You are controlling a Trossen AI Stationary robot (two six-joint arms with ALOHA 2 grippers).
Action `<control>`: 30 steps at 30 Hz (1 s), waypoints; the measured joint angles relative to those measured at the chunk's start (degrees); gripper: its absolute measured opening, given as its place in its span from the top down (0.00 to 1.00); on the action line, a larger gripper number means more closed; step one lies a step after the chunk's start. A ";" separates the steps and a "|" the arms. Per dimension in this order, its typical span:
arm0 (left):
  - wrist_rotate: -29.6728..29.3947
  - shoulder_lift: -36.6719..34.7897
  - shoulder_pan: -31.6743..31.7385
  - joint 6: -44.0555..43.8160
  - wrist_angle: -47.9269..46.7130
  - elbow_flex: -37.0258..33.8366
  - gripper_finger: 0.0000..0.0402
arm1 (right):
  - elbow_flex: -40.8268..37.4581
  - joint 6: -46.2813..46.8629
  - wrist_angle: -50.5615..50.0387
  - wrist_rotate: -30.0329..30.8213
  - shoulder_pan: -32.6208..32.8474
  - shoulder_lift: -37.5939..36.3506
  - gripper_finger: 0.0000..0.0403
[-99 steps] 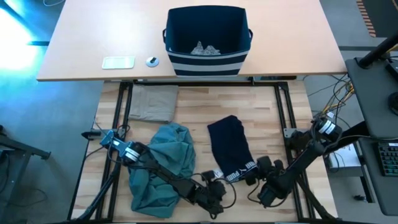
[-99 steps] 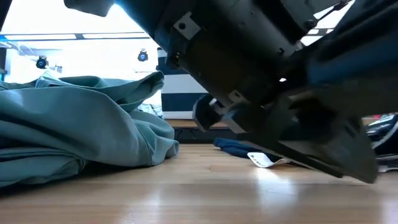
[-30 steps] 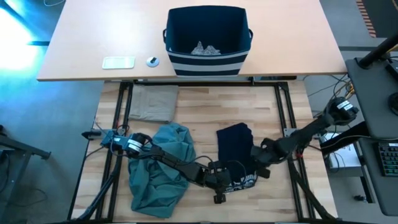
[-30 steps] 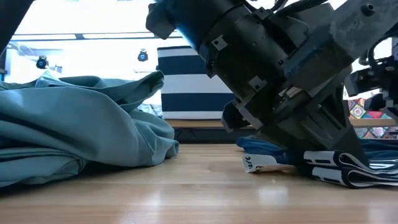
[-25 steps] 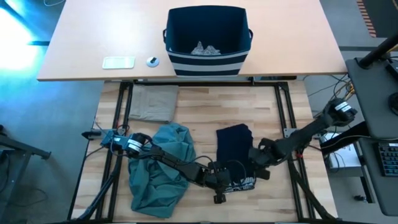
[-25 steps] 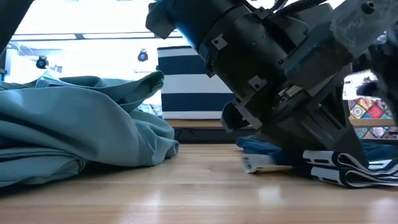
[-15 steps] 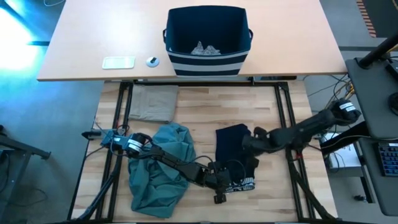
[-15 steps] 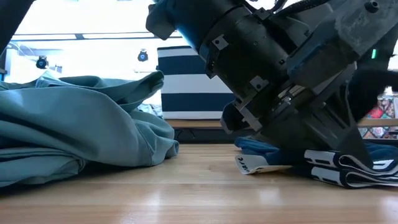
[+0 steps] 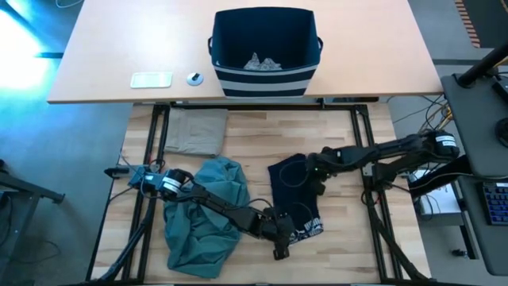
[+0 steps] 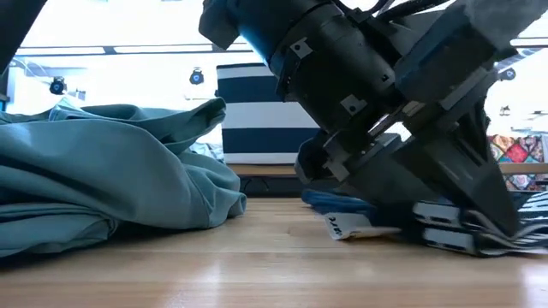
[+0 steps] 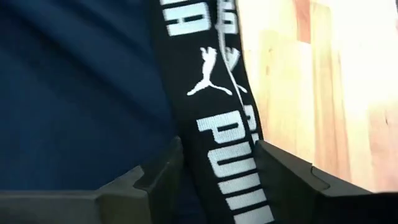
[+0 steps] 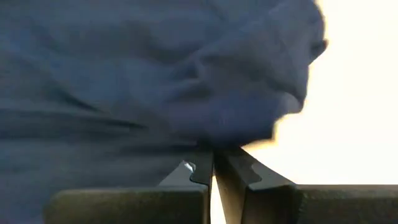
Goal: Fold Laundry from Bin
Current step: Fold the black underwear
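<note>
Left end effector [image 11: 214, 171] parted astride navy garment's [image 9: 292, 191] lettered waistband; right end effector [image 12: 214, 167] pinched shut on its far edge.

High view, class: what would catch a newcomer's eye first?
Two dark arms meet over a navy garment with white lettering on the wooden table: the left gripper at its lettered near edge, the right gripper at its far edge. Left of it lies a rumpled teal-green garment; a striped navy fabric bin stands behind.

navy garment [image 12: 143, 81] fills view | right gripper [image 12: 213, 163] jaws together at its fold
</note>
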 joint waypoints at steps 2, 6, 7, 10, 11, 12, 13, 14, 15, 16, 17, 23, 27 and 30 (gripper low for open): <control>0.48 -0.96 0.94 0.23 -0.57 -0.12 0.50 | 2.19 0.24 -2.61 -0.87 0.86 -1.56 0.98; 0.33 -3.32 3.30 2.85 -3.54 -0.44 0.45 | 5.01 1.55 -3.95 -5.41 6.52 -5.89 0.98; 0.42 -4.03 3.85 3.66 -4.63 -0.51 0.44 | 5.36 2.82 -3.96 -5.90 9.34 -6.91 0.98; 2.14 -6.80 5.06 6.16 -6.30 -0.44 0.43 | 5.19 8.31 -3.95 -0.29 19.67 -7.74 0.98; 3.19 -7.77 5.36 7.04 -6.38 -0.35 0.42 | 5.00 10.60 -3.79 3.41 23.33 -7.10 0.98; 4.52 -8.38 5.57 7.77 -6.40 -0.31 0.42 | 4.87 12.72 -3.35 6.77 26.52 -6.20 0.98; 5.86 -8.96 5.77 8.46 -6.26 -0.27 0.43 | 4.80 14.45 -2.71 9.29 29.30 -4.92 0.98; 6.71 -9.09 5.91 8.95 -6.18 -0.27 0.43 | 4.77 15.90 -1.85 10.78 31.60 -3.28 0.98; 6.93 -9.14 6.00 9.48 -6.01 -0.27 0.43 | 4.72 17.24 -1.16 11.03 33.20 -1.50 0.98; 6.87 -9.16 6.11 9.98 -6.00 -0.27 0.43 | 4.70 18.51 -0.71 10.79 34.47 0.45 0.98; 6.54 -9.11 6.25 10.32 -6.16 -0.28 0.43 | 4.66 19.91 -0.31 10.29 35.55 2.53 0.98; 4.80 -3.59 6.56 10.70 -5.24 -0.36 0.43 | 4.91 24.11 0.23 8.34 39.37 14.30 0.98; 4.54 -3.20 5.10 11.82 -4.96 -0.18 0.43 | 6.32 23.74 -0.76 7.44 39.27 18.70 0.98; 3.68 -5.27 4.75 12.78 -6.80 -0.29 0.43 | 9.59 17.35 -3.36 7.71 39.26 17.73 0.98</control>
